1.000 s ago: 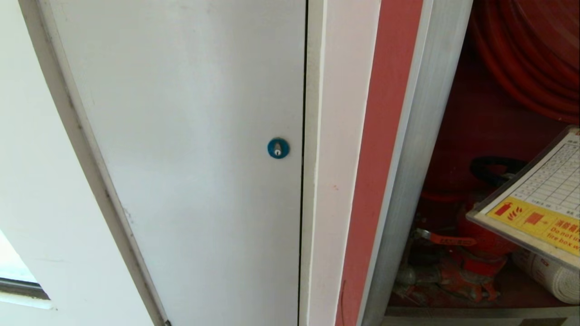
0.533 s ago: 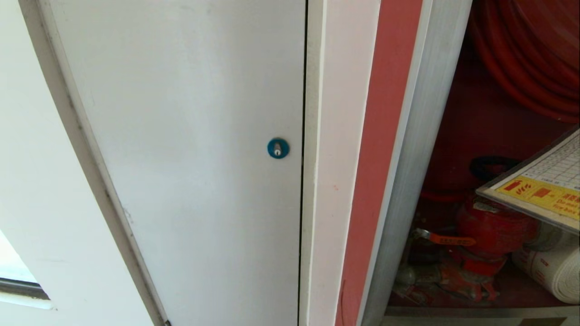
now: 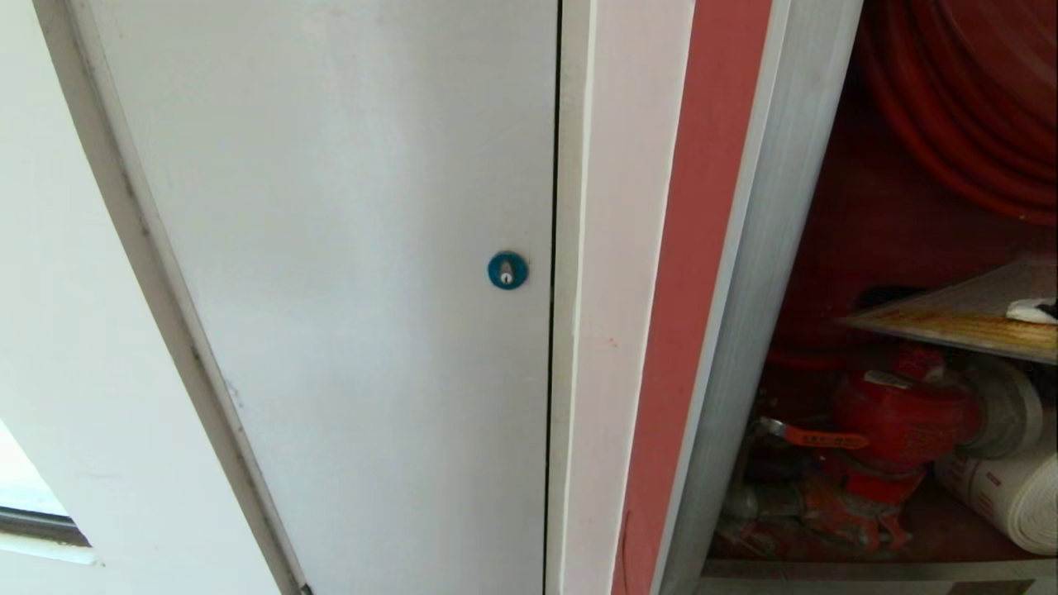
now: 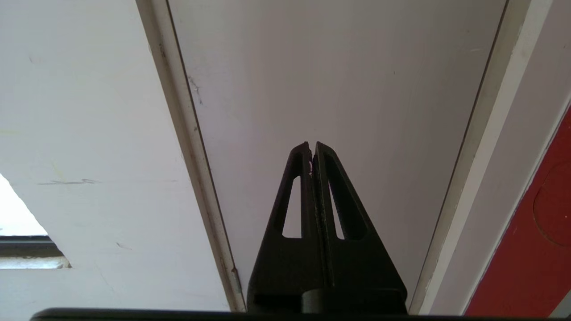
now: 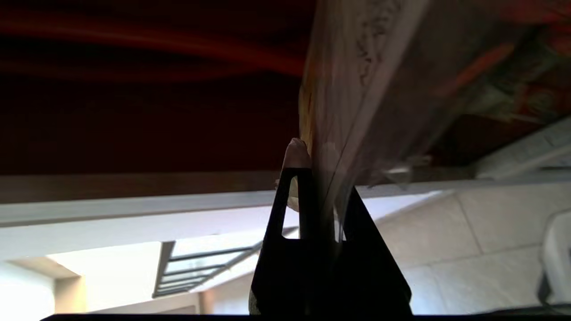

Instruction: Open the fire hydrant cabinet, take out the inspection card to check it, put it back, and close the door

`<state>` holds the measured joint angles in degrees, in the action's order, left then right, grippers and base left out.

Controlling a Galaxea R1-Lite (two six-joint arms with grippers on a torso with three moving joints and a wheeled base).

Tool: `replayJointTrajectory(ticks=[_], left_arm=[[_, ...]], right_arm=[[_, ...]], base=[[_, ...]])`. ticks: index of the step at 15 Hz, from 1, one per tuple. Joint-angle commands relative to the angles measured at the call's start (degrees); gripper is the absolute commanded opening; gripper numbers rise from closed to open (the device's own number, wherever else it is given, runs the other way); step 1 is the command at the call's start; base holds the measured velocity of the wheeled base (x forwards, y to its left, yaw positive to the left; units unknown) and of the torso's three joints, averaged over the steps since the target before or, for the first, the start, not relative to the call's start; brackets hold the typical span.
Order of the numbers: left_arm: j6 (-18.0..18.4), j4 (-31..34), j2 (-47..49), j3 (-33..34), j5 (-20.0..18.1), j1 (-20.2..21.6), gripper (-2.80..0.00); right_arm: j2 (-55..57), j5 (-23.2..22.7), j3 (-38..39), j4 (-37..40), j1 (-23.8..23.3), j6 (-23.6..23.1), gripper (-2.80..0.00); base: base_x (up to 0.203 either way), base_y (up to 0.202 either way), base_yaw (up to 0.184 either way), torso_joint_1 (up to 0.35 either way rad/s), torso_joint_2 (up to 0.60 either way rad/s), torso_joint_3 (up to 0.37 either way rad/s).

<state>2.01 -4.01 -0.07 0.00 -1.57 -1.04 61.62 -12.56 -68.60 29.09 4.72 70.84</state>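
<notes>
inspection card (image 3: 950, 318) inside open fire hydrant cabinet (image 3: 769, 248)

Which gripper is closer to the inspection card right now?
Right. The right gripper is shut on the inspection card inside the cabinet; the left gripper sits shut before the white door.

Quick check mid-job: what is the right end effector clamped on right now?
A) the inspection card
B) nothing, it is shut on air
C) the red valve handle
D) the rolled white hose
A: in the right wrist view the right end effector is shut on the edge of the inspection card, which runs out from between its fingers.
</notes>
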Motion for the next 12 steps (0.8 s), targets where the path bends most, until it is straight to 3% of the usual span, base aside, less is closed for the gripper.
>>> replayJointTrajectory(ticks=[1, 3, 5, 7, 12], left_arm=[[0.01, 0.05, 0.07, 1.58, -0.01, -0.02, -2.8], [0.01, -0.02, 0.05, 1.58, -0.01, -0.01, -2.8], [0.01, 0.06, 0.07, 1.58, -0.01, -0.02, -2.8], [0.01, -0.11, 0.07, 1.58, -0.01, -0.02, -2.8], [0.01, -0.1, 0.07, 1.58, -0.01, 0.02, -2.8]], right_arm=[[1.93, -0.44, -0.21, -1.4, -0.94, 1.06, -2.8], [2.03, -1.57, -0.34, -2.32, -3.77, 3.86, -2.8], [1.91, -9.19, 0.65, -3.9, -7.57, 6.32, -2.8], [1.93, -13.61, 0.91, -4.78, -11.09, 7.43, -2.8], [3.25, -15.53, 3.03, -13.17, -12.61, 11.73, -2.8]], base=[[0.0, 0.0, 0.0, 0.0, 0.0, 0.0], [0.0, 0.0, 0.0, 0.0, 0.0, 0.0], [0.0, 0.0, 0.0, 0.0, 0.0, 0.0], [0.0, 0.0, 0.0, 0.0, 0.0, 0.0], [0.0, 0.0, 0.0, 0.0, 0.0, 0.0]])
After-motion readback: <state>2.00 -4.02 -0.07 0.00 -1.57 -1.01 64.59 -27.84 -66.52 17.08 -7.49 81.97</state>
